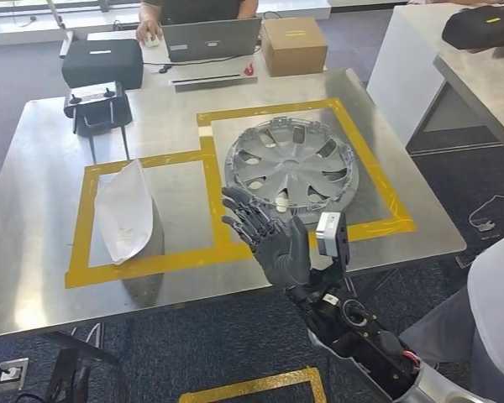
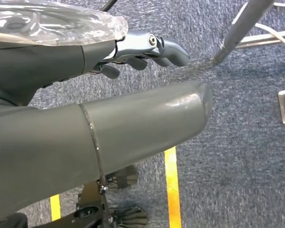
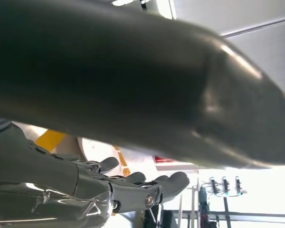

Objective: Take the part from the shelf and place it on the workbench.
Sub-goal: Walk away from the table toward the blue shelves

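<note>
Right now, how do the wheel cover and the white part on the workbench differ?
The wheel cover is grey, round and spoked with cut-outs; the white part is plain, elongated and pointed at one end. The wheel cover is the wider of the two. The wheel cover lies in the right-hand yellow-taped box, the white part in the left-hand one. The right hand hovers open at the wheel cover's near edge, away from the white part. Both rest on the workbench.
</note>
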Controlling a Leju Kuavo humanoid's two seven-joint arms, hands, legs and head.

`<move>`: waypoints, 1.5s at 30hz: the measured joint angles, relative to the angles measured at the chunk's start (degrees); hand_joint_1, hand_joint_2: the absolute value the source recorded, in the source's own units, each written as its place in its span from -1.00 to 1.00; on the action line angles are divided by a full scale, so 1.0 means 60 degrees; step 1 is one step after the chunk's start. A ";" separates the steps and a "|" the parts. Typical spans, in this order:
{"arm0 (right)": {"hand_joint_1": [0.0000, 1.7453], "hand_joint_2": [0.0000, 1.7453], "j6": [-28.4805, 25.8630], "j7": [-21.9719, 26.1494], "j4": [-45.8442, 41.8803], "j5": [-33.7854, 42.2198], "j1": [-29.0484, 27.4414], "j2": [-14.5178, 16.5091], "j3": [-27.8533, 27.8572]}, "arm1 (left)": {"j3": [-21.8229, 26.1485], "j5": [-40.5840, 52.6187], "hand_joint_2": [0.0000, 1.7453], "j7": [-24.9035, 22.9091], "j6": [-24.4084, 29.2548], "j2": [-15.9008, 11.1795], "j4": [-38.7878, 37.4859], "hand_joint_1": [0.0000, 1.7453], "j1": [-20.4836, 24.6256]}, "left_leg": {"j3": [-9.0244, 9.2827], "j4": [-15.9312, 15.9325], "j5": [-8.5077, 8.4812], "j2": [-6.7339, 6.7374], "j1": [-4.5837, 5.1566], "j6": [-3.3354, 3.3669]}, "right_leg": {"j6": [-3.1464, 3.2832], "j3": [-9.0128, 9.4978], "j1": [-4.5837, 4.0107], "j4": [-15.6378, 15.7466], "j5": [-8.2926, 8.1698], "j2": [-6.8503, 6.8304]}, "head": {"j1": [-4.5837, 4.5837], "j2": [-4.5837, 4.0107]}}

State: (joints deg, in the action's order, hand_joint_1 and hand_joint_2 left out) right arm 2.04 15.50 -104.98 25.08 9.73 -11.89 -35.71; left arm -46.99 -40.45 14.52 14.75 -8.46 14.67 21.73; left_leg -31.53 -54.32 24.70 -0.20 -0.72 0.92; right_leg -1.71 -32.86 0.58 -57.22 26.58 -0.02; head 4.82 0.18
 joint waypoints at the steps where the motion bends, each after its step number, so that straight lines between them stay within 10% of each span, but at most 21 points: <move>1: -1.00 -1.00 0.0005 -0.0001 0.0000 -0.0005 -0.0004 0.0000 0.0013 | 0.0000 0.0005 -1.00 0.0000 0.0002 -0.0002 0.0000 -1.00 0.0004 | -0.0046 0.0012 -0.0050 0.0011 0.0000 0.0058 | -0.0028 -0.0201 0.0009 -0.0529 0.0388 0.0000 | 0.0035 0.0000; 3: -1.00 -1.00 0.0011 -0.0005 0.0000 -0.0009 -0.0015 0.0000 0.0032 | 0.0000 0.0017 -1.00 -0.0001 0.0007 -0.0005 0.0000 -1.00 -0.0001 | -0.0175 0.0005 -0.0142 0.0020 0.0028 0.0117 | -0.0062 -0.0653 0.0005 -0.1855 0.1152 -0.0001 | 0.0090 -0.0001; 5: -1.00 -1.00 0.0012 -0.0009 0.0000 -0.0010 -0.0044 0.0000 0.0042 | 0.0000 0.0042 -1.00 0.0000 0.0011 0.0000 0.0000 -1.00 -0.0012 | -0.0309 -0.0004 -0.0239 0.0021 0.0055 0.0123 | -0.0060 -0.0687 0.0002 -0.2383 0.1340 -0.0001 | 0.0099 -0.0001; 9: -1.00 -1.00 0.0007 -0.0010 -0.0037 -0.0016 -0.0072 0.0000 0.0070 | 0.0000 0.0097 -1.00 -0.0005 0.0007 0.0034 0.0000 -1.00 -0.0011 | -0.0454 -0.0036 -0.0398 0.0004 0.0079 0.0024 | 0.0106 0.0820 -0.0041 0.0011 0.0462 0.0000 | 0.0133 -0.0001; 13: -1.00 -1.00 -0.0001 -0.0013 -0.0104 -0.0027 -0.0152 0.0000 0.0129 | 0.0000 0.0116 -1.00 -0.0026 0.0007 0.0056 0.0000 -1.00 0.0002 | -0.0534 -0.0039 -0.0553 0.0022 0.0091 -0.0202 | 0.0268 0.1035 -0.0088 0.0625 0.0249 0.0013 | 0.0104 -0.0001; 20: -1.00 -1.00 -0.0002 -0.0023 -0.0157 -0.0031 -0.0221 0.0015 0.0161 | -0.0004 0.0125 -1.00 -0.0033 0.0007 0.0076 0.0000 -1.00 -0.0008 | -0.1608 -0.2959 0.1251 0.0003 0.0028 -0.0444 | 0.0460 0.0517 -0.0033 0.0658 -0.0276 -0.0030 | -0.0057 -0.0001; 26: -1.00 -1.00 -0.0001 -0.0035 -0.0183 -0.0035 -0.0234 0.0015 0.0176 | -0.0004 0.0130 -1.00 -0.0034 0.0007 0.0078 0.0000 -1.00 0.0046 | 0.0293 -0.0021 0.0284 -0.0008 0.0022 -0.0274 | 0.0265 0.0213 -0.0090 0.0505 -0.0461 -0.0030 | -0.0037 -0.0001; 30: -1.00 -1.00 -0.0005 -0.0039 -0.0186 -0.0043 -0.0247 0.0015 0.0198 | -0.0004 0.0135 -1.00 -0.0035 0.0007 0.0083 0.0000 -1.00 0.0051 | 0.0171 0.0026 0.0103 0.0023 0.0036 0.0015 | 0.0057 0.0031 -0.0060 0.0211 -0.0251 -0.0011 | 0.0020 -0.0001; 35: -1.00 -1.00 0.0012 -0.0041 -0.0186 -0.0120 -0.0369 0.0015 0.0241 | -0.0004 0.0112 -1.00 -0.0025 0.0026 0.0083 0.0000 -1.00 0.0022 | -0.0156 0.0032 -0.0164 0.0054 0.0065 0.0152 | -0.0057 -0.0780 -0.0023 -0.2399 0.1302 -0.0004 | 0.0132 0.0000; 40: -1.00 -1.00 0.0042 -0.0042 -0.0245 -0.0169 -0.0382 0.0015 0.0297 | -0.0004 0.0111 -1.00 0.0003 0.0029 0.0108 0.0000 -1.00 -0.0021 | -0.0363 0.0001 -0.0376 0.0037 0.0099 0.0018 | 0.0130 0.0924 -0.0079 0.0247 0.0323 -0.0001 | 0.0177 -0.0001; 45: -1.00 -1.00 0.0067 -0.0053 -0.0313 -0.0202 -0.0389 0.0023 0.0330 | -0.0004 0.0137 -1.00 -0.0005 0.0025 0.0119 0.0000 -1.00 -0.0013 | -0.0558 -0.0180 -0.0356 0.0032 0.0102 -0.0238 | 0.0359 0.0960 -0.0069 0.0701 0.0066 -0.0010 | 0.0079 -0.0001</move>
State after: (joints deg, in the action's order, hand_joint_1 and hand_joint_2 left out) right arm 2.44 15.18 -106.86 23.87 7.40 -11.75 -33.74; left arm -47.01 -39.62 14.49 14.90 -7.75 14.67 21.65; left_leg -34.88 -55.40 22.56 -0.01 -0.11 -0.51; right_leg 0.44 -27.09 0.17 -53.02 26.97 -0.08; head 5.29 0.17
